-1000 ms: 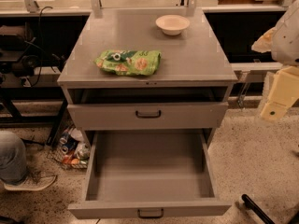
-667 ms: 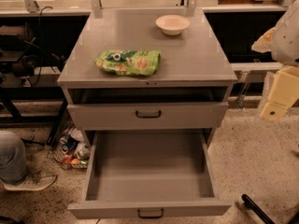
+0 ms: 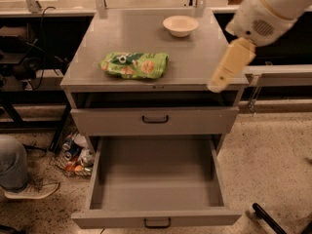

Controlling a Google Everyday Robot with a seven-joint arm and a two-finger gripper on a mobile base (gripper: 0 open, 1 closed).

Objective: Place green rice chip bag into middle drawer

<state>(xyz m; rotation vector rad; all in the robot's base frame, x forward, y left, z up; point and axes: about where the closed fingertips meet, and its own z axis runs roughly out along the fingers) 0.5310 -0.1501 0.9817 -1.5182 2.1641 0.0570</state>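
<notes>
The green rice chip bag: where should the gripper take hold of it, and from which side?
Probably from above, at the right end of the green rice chip bag. It lies flat on the cabinet top, long side left to right. That end is nearest the gripper, which hangs over the top's right front corner; the white bowl stands apart behind.

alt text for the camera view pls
A green rice chip bag lies on a grey cabinet top, a white bowl farther back; below, the middle drawer stands open with nothing inside. The gripper hangs by the top's right front corner.
</notes>
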